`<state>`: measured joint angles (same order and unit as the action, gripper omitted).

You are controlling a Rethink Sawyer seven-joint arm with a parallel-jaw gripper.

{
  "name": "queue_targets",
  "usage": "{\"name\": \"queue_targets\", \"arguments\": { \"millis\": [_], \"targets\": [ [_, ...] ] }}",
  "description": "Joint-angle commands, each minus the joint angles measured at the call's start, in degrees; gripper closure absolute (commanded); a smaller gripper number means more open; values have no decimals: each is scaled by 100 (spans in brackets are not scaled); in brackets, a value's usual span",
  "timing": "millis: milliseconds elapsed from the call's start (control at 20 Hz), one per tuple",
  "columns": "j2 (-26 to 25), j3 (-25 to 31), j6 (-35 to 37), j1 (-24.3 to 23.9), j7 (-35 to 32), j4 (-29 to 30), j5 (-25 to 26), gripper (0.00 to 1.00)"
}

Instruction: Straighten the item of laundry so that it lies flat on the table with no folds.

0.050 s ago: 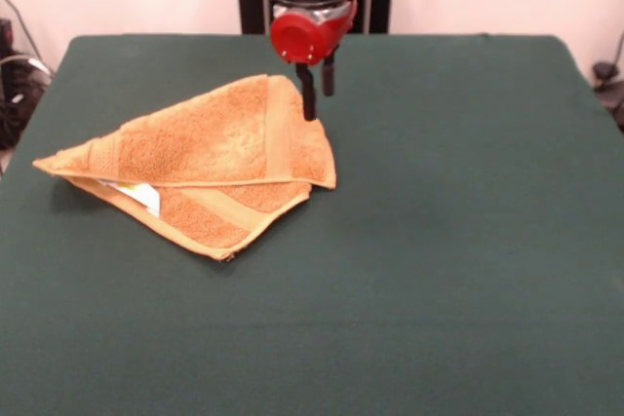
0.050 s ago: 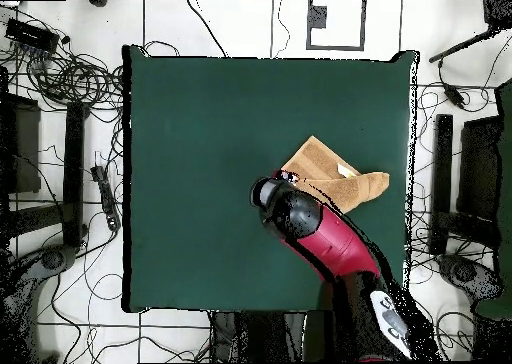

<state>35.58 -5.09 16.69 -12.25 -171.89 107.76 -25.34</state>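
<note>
Front view: your golden-orange terry-cloth hand towel (image 1: 210, 158) lies folded over itself on the dark green felt counter (image 1: 458, 241), white tag (image 1: 136, 196) peeking from the lower layer. The red-and-black gripper (image 1: 318, 96) hangs over the towel's far corner, likely to seize it; its jaws stand fully open, holding nothing.

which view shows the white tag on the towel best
The front view. There the white tag peeks out between the two folded layers of the towel, near its pointed corner. The overhead view shows only a faint pale mark at the towel's edge, and the arm covers part of the cloth.
</note>
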Motion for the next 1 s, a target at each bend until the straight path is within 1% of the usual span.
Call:
{"name": "queue_targets", "arguments": {
  "millis": [50,500,700,1000],
  "targets": [
    [-480,473,311,-186,131,-269,226,0],
    [-659,431,266,-158,3,-510,323,0],
    [-615,378,454,-168,-17,-625,372,0],
    [-601,468,414,-201,-68,-686,322,0]
  ]
}}
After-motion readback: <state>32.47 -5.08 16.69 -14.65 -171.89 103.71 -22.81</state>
